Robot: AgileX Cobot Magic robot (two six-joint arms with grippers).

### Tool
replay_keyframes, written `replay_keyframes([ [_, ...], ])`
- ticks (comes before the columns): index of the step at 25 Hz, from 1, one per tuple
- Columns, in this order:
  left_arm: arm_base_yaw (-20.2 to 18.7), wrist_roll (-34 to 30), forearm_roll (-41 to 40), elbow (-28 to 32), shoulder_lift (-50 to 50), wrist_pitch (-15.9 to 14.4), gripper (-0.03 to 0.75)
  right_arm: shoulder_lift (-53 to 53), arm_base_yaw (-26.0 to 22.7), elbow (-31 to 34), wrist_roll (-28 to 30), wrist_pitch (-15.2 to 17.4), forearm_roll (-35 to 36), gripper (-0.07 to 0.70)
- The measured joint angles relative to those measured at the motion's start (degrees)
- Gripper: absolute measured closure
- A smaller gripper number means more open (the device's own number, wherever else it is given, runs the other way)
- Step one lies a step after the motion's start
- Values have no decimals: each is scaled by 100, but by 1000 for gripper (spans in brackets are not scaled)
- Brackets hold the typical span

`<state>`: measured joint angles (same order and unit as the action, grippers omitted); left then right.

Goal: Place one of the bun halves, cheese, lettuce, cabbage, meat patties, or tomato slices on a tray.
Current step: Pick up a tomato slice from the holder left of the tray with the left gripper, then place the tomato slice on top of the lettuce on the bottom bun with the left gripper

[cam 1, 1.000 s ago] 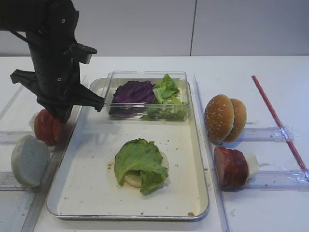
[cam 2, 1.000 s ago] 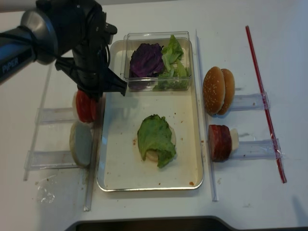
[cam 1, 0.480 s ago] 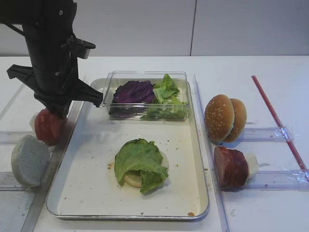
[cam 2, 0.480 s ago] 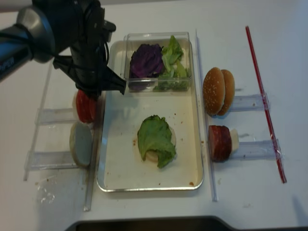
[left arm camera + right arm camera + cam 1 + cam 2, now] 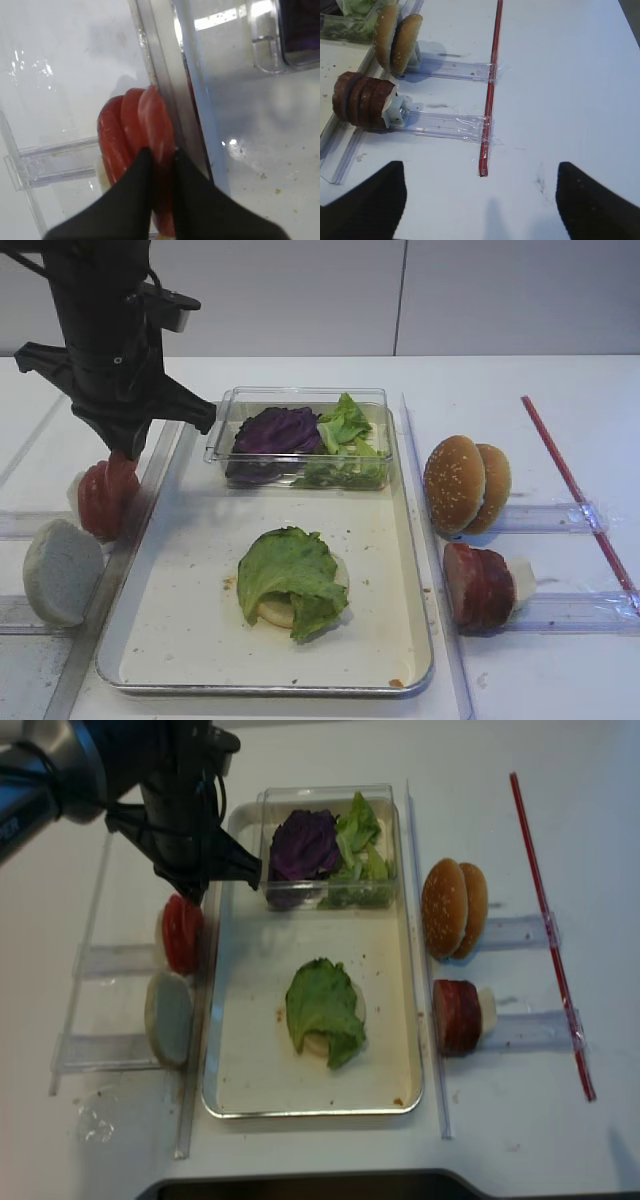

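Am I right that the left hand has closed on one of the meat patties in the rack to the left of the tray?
Not quite: the left hand has closed on one of the tomato slices, bright orange-red, in the rack left of the tray. The left wrist view shows the fingers pinching the slice nearest the tray. The meat patties sit in a rack on the tray's right.

The black left gripper [image 5: 161, 165] points down at nine o'clock, jaws clamped; the black right gripper's fingers [image 5: 367, 200] spread wide.
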<state>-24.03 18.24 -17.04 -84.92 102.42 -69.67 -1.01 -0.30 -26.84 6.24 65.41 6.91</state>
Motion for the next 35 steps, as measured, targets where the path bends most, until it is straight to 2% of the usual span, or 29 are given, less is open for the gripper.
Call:
replay_keyframes([
  [15, 0, -115, 178, -36, -896, -95, 666, 0, 0, 0, 0, 0, 0, 15],
  [23, 0, -243, 635, -36, -1104, -108, 666, 0, 0, 0, 0, 0, 0, 15],
  [32, 0, -352, 794, -36, -1327, -129, 666, 0, 0, 0, 0, 0, 0, 15],
  [35, 0, -376, 851, 141, -1468, -104, 666, 0, 0, 0, 0, 0, 0, 15],
])
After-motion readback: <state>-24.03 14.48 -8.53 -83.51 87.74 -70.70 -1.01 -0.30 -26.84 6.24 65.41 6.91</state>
